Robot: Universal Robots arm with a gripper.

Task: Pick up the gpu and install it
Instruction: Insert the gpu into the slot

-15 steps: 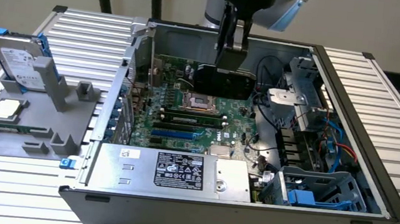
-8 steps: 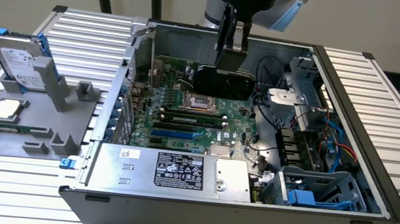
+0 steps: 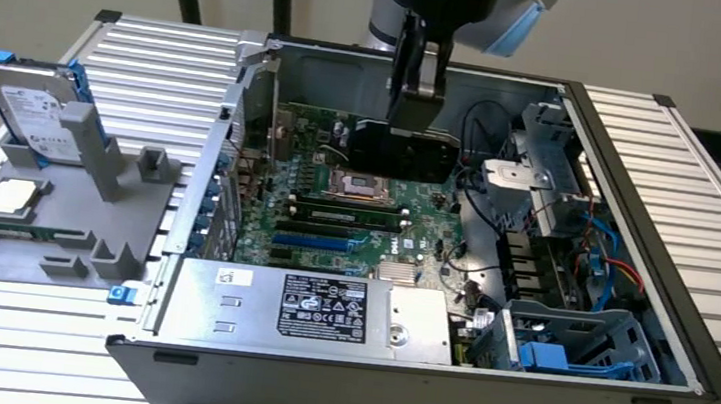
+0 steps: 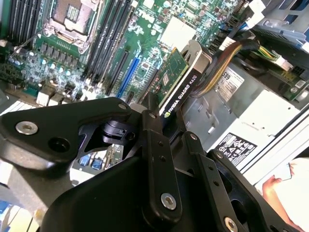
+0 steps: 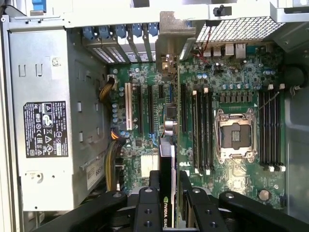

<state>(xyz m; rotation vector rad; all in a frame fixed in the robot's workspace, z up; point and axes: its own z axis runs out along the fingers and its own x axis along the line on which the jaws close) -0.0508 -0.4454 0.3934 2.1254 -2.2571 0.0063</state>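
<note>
Ribbed aluminium table is carrying an open computer case lying on its side, and we are looking into it from above. We are seeing the gripper reaching down into the case with its fingers clamping the gpu from both sides. The card is hanging on edge over the green motherboard, close to the processor socket in the exterior view. In both wrist views the gpu is standing out from between the black fingers, its black shroud edge facing the second wrist view and its green board beside it. We are finding it above the row of expansion slots, next to the memory slots. The silver power supply is sitting at the near end of the case. On the exterior view's left, a grey fixture is holding a hard drive with blue rails and a small square chip.
</note>
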